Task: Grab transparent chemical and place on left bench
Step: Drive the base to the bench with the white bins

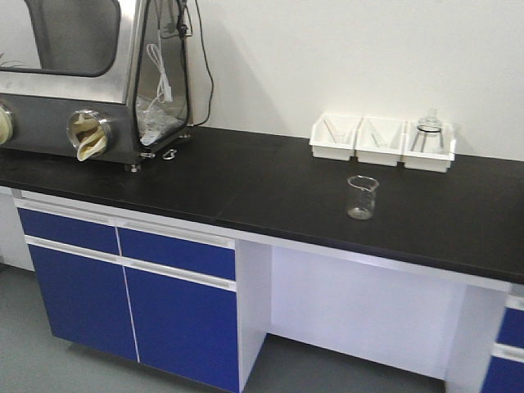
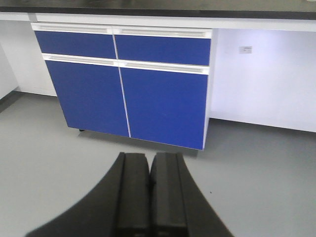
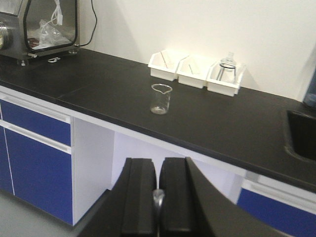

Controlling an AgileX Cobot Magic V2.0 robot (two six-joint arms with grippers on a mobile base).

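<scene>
On the black tabletop (image 1: 246,176), out toward its front edge, the clear glass beaker (image 1: 363,197) stands upright and alone, with bare surface all round it. Behind it, against the white wall, sit three white bins (image 1: 381,139) in a row. The rightmost one holds a round glass flask (image 1: 429,131) on a wire stand. A steel glove box (image 1: 90,74) fills the far left of the tabletop.

The right tool (image 3: 158,197) hangs above the tabletop's level and short of its edge, with the pads pressed together. A small grey glint shows in the seam between them, and I cannot tell what it is. From this tool the beaker (image 3: 161,98) lies straight ahead and lower down, almost on its centre line. Its long axis is vertical and its pouring lip is turned to the left.

The left tool (image 2: 149,197) is also closed and holds nothing. It faces the blue cupboard doors (image 2: 123,98) and grey floor, with only the tabletop's rim at the top of its view, so the right arm is the better placed of the two.

The beaker has yet to be grabbed and placed on the left bench. Any further reach would mean moving the right tool forward over the edge, parting its pads and coming at the glass wall from the side
</scene>
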